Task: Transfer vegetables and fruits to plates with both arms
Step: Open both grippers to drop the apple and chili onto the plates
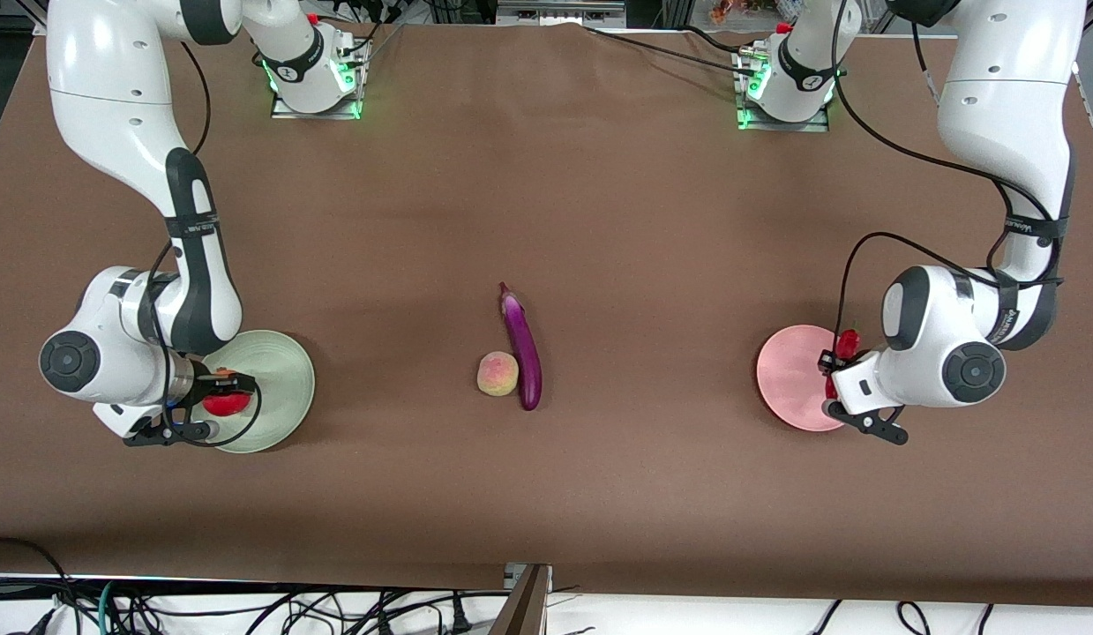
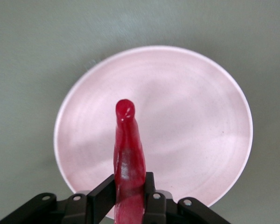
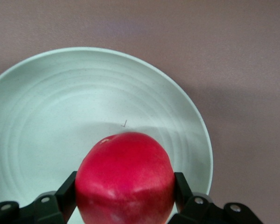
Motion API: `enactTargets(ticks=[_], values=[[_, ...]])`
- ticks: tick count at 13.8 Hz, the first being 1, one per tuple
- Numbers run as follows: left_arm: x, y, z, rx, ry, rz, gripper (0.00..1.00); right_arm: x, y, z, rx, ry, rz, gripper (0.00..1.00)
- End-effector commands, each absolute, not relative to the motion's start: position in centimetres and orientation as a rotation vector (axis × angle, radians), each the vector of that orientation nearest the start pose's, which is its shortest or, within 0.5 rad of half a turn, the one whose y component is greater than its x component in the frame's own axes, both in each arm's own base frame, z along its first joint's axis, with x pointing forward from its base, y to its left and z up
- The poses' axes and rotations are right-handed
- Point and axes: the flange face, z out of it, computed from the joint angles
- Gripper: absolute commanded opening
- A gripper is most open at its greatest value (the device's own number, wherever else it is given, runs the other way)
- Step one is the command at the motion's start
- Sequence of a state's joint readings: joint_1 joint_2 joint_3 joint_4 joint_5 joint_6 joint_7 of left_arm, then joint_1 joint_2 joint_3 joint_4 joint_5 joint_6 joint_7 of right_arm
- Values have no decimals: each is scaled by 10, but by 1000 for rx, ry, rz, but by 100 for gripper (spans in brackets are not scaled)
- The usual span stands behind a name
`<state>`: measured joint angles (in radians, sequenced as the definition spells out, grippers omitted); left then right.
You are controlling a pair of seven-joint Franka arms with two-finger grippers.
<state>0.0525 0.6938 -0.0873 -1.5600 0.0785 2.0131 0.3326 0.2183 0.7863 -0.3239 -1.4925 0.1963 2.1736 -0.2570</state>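
The table (image 1: pixel 546 220) under me is a broad flat sheet of dull brown, faintly cloth-like; my two arms are the biggest shapes over it, smooth white shells with black joints, each bent down toward its own end; the green plate (image 1: pixel 286 370) lies at my right arm's end, round, matte, pale mint, ringed with shallow concentric ridges; the pink plate (image 1: pixel 789 375) lies at my left arm's end, the same round size, matte and pale, with only faint swirls on its face; between the two plates, well apart from both, the eggplant (image 1: pixel 521 348) lies on the bare table, long, slim and glossy purple, its thin stem end pointing away from the front camera; the peach (image 1: pixel 497 374) sits just beside it on the side toward my right arm, round, soft-looking, yellow-green with a pink blush; my right gripper (image 1: pixel 226 392) hangs over the green plate, its black fingers closed on the flanks of the pomegranate (image 3: pixel 126 179), a round, smooth, shiny red ball held above the plate's inner rings; my left gripper (image 1: pixel 833 370) hangs over the edge of the pink plate, its fingers pinched narrow on the chili pepper (image 2: pixel 128 154), thin, waxy, glossy red, tapering to a blunt rounded tip that juts out over the plate's face.
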Motion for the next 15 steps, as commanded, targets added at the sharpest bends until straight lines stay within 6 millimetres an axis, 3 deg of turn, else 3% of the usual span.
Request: enactTargets(ticks=[1, 3, 4, 5, 6, 7, 9, 12, 13, 15], values=[[667, -32, 221, -3090, 666, 359, 0, 710, -34, 217, -3190, -204, 95, 100], [667, -41, 215, -3107, 651, 368, 0, 713, -31, 239, -3182, -212, 63, 100], [669, -42, 214, -3126, 639, 360, 7, 714, -26, 257, -3173, -218, 37, 100], [670, -42, 209, -3127, 638, 364, 44, 714, -16, 273, -3163, -235, 24, 100], [674, -38, 211, -3132, 634, 342, 92, 717, 2, 288, -3148, -272, 8, 100], [680, -31, 216, -3134, 646, 301, 100, 720, 23, 296, -3125, -303, 0, 100], [682, -24, 221, -3140, 644, 287, 100, 719, 59, 298, -3057, -273, 2, 100], [691, -25, 241, -3139, 640, 243, 100, 711, 136, 296, -3021, -92, 12, 100], [692, -26, 256, -3136, 645, 229, 100, 707, 162, 298, -3021, -39, 13, 100], [689, -46, 280, -3144, 690, 242, 100, 702, 205, 300, -3008, -12, -53, 100]])
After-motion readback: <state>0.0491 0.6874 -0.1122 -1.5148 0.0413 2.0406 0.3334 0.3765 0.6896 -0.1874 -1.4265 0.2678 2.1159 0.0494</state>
